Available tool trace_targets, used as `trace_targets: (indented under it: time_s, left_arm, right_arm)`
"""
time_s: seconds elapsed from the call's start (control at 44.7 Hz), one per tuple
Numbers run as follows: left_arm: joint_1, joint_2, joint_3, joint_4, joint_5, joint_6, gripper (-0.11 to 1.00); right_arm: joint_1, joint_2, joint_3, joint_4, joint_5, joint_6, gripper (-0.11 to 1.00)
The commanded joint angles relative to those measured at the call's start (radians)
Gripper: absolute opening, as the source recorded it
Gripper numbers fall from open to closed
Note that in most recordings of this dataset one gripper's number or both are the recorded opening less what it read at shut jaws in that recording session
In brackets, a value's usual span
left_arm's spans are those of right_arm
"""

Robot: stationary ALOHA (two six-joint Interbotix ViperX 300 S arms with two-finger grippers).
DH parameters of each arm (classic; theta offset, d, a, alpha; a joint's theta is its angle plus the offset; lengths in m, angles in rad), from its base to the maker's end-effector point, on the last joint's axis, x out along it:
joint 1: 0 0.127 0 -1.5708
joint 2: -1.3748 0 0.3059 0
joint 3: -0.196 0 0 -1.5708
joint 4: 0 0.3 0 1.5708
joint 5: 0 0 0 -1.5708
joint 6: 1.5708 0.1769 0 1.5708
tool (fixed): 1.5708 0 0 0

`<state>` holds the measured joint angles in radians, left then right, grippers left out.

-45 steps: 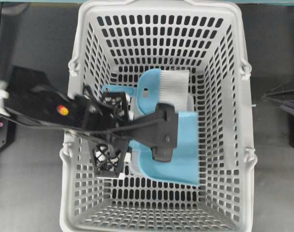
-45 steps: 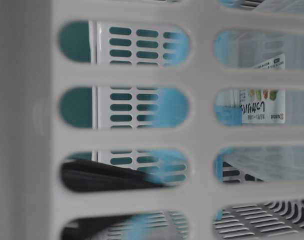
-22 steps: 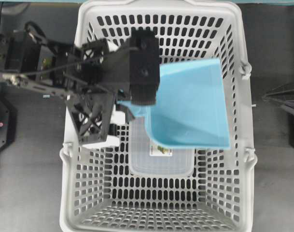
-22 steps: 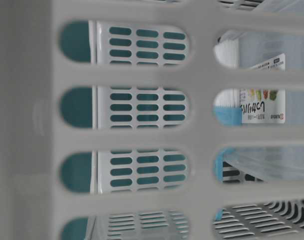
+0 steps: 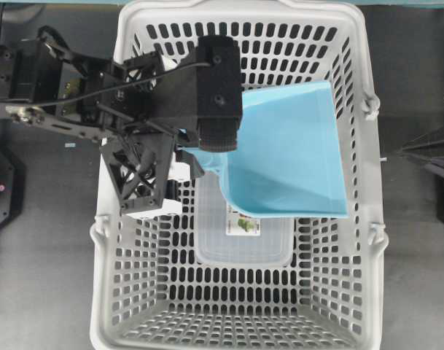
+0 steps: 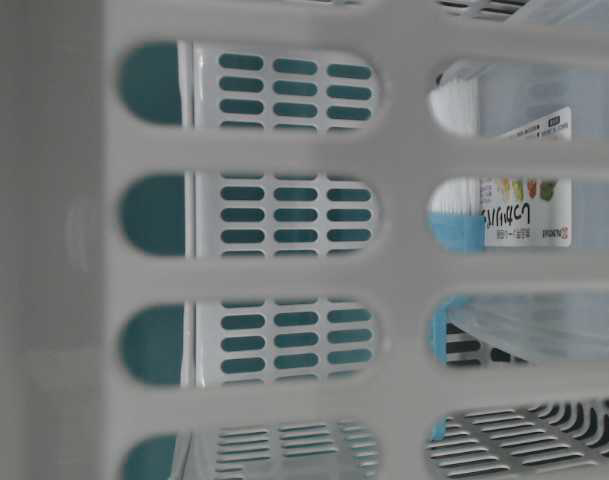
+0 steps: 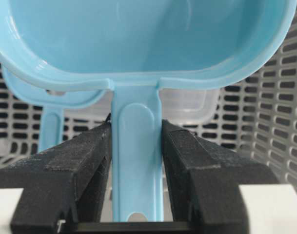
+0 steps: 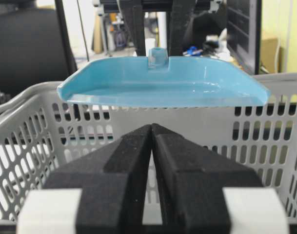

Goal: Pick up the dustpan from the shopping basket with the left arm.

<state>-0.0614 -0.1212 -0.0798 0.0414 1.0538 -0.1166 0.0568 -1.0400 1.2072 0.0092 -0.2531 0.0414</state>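
Observation:
The light blue dustpan [image 5: 287, 153] hangs level above the grey shopping basket [image 5: 367, 240], over its far half. My left gripper [image 5: 211, 149] is shut on the dustpan's thin handle. In the left wrist view both black fingers [image 7: 89, 156] press the handle's sides, with the scoop [image 7: 138, 39] ahead of them. My right gripper [image 8: 152, 127] is shut and empty outside the basket's right side [image 5: 426, 149]. It faces the raised dustpan [image 8: 163, 83] over the basket rim [image 8: 31, 126].
A clear lidded box with a label [image 5: 243, 244] lies on the basket floor below the dustpan. The blue brush handle [image 7: 50, 126] shows beneath the scoop, and its white bristles [image 6: 454, 100] show through the basket wall [image 6: 404, 150].
My left gripper has lifted the dustpan from the basket floor to above the rim and toward the far end. This uncovered the clear box. In the last half second it barely shifted.

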Motion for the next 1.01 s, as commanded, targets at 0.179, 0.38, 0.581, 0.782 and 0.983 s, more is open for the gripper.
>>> trace_targets:
  time_s: [0.179, 0.38, 0.581, 0.782, 0.983]
  left_arm:
    - [-0.002, -0.025, -0.003, 0.003, -0.005, 0.002, 0.31]
    - [-0.003, -0.029, 0.009, 0.003, -0.003, 0.002, 0.31]
    - [-0.003, -0.028, 0.012, 0.003, -0.003, 0.003, 0.31]
    - [-0.006, -0.021, 0.015, 0.003, -0.005, 0.003, 0.31]
    - [-0.006, -0.021, 0.021, 0.003, -0.005, 0.003, 0.31]
  right_arm:
    - [0.009, 0.006, -0.006, 0.003, -0.008, 0.002, 0.00]
    - [0.011, 0.006, -0.006, 0.003, -0.006, 0.002, 0.00]
    - [0.009, 0.006, -0.006, 0.003, -0.006, 0.002, 0.00]
    - [0.009, 0.006, -0.006, 0.003, -0.006, 0.002, 0.00]
    - [0.009, 0.006, -0.006, 0.003, -0.005, 0.002, 0.00]
